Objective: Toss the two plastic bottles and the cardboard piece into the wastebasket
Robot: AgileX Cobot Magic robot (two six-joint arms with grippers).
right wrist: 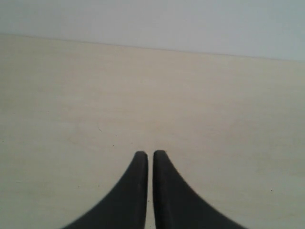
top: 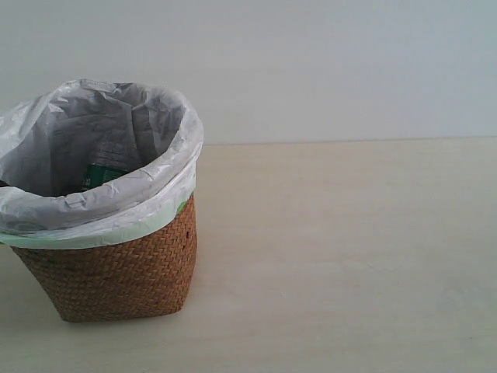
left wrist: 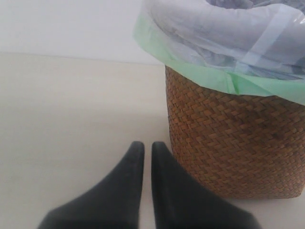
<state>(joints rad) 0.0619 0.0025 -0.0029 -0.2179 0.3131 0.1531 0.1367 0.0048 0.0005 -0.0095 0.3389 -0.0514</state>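
Left claw (left wrist: 147, 149): fingers drawn together, only a thin slit between them, nothing held. It sits well above the table (left wrist: 71, 119), close beside the wastebasket (left wrist: 228, 143) wall. Right claw (right wrist: 150, 156): likewise closed and empty, well above the table. Wastebasket stands upright, mouth up. Green-labelled item (top: 101, 176) lies down inside the liner (top: 155, 132); its long axis can't be made out.

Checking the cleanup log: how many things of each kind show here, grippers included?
Wastebasket: 1
Bag liner: 1
Green-labelled item inside, mostly hidden: 1
Grippers: 2 (left gripper, right gripper)
Total: 5
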